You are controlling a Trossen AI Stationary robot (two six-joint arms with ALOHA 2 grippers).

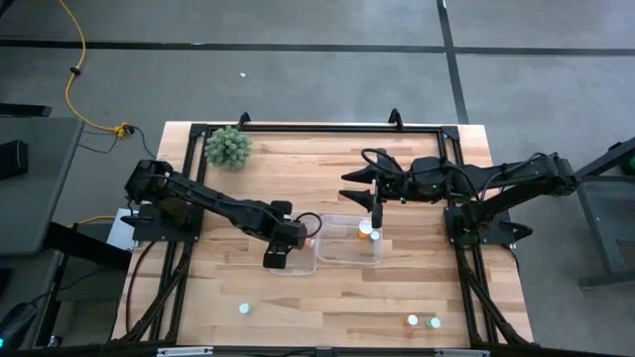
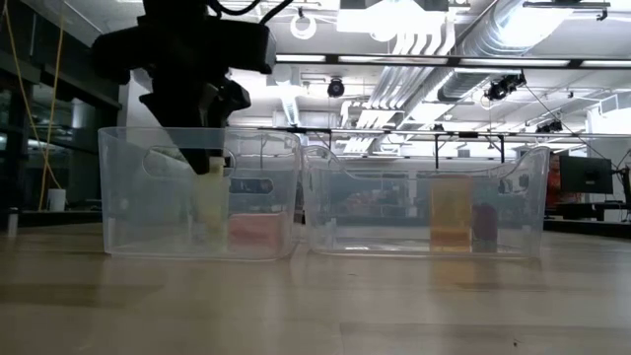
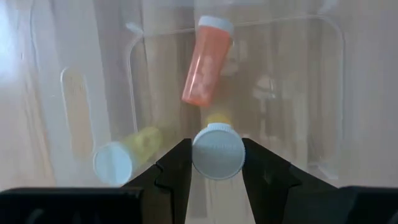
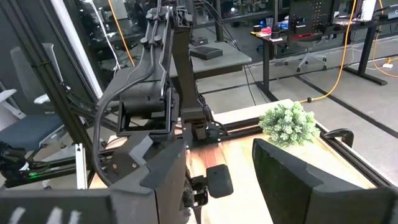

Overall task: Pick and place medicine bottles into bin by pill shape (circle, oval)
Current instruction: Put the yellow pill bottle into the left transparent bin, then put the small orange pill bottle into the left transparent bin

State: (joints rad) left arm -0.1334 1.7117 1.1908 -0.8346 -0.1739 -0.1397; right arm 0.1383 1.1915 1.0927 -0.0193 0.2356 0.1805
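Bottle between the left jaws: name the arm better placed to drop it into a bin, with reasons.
Left. The left gripper already clamps the white-capped bottle directly above the left clear bin, where an orange bottle and a yellow bottle already lie. The right gripper is held empty, high up and not over the other bin.

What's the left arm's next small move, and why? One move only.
Probably open the left end effector and release the held bottle: it hangs low inside the clear bin, where an orange bottle and a yellow bottle lie.
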